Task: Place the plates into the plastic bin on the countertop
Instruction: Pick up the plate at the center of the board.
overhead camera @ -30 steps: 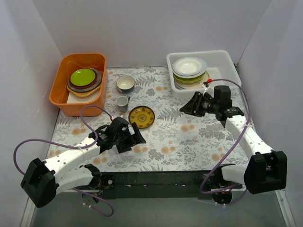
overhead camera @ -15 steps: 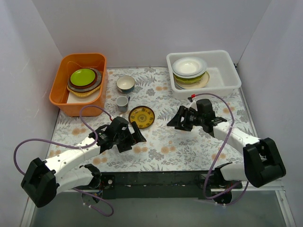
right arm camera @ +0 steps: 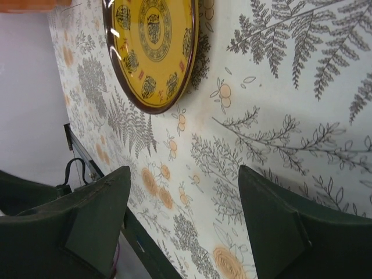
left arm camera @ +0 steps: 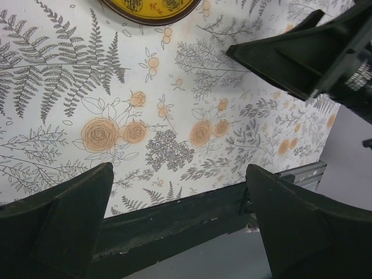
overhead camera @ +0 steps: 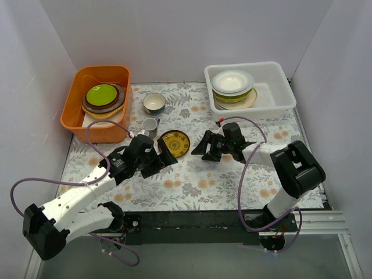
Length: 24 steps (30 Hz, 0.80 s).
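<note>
Plate [overhead camera: 174, 143], rim free, between left gripper [overhead camera: 160, 164] and right gripper [overhead camera: 204, 152], both spread wide, empty.

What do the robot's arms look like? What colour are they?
The left arm and right arm are white tubes with chunky black joints. The left gripper and right gripper each have two black wedge-shaped fingers. A thin purple cable loops beside each arm.
</note>
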### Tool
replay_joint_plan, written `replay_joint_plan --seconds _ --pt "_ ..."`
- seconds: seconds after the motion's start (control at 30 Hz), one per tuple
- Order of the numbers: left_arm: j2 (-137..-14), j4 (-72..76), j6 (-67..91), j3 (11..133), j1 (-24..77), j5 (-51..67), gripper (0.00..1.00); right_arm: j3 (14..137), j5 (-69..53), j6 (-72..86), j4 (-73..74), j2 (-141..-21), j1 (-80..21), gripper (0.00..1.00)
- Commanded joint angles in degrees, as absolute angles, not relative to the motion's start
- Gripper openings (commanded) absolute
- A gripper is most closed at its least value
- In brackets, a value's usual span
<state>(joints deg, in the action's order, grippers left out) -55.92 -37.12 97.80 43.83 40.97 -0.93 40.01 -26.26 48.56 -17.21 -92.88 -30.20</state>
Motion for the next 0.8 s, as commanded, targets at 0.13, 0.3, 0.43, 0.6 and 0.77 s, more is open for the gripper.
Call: replay_joint_plan --seconds 0.13,0.3,0.43,0.6,0.77 --pt "-54.0 -43.6 95.2 49.9 40.6 -4.6 0.98 45.6 -24.3 55.6 -27.8 -102.6 -31.8 0.75" --pt "-53.1 -44.4 94.7 50.1 40.5 -5.0 0.98 48.7 -23.0 58.2 -28.3 -106.5 -32.4 0.66" --pt "-52.6 -44.6 94.6 50.1 40.5 -4.9 0.98 50.1 -22.2 59.4 -28.7 -109.2 -32.8 0.61" --pt "-52.9 -44.2 94.1 50.0 40.4 -4.9 0.98 51.1 -20.6 60.5 -28.3 -111.0 -33.1 0.52" --pt "-53.5 -44.0 93.8 50.4 40.3 -4.7 0.98 51.9 -19.7 61.0 -28.2 -113.0 -33.8 0.41"
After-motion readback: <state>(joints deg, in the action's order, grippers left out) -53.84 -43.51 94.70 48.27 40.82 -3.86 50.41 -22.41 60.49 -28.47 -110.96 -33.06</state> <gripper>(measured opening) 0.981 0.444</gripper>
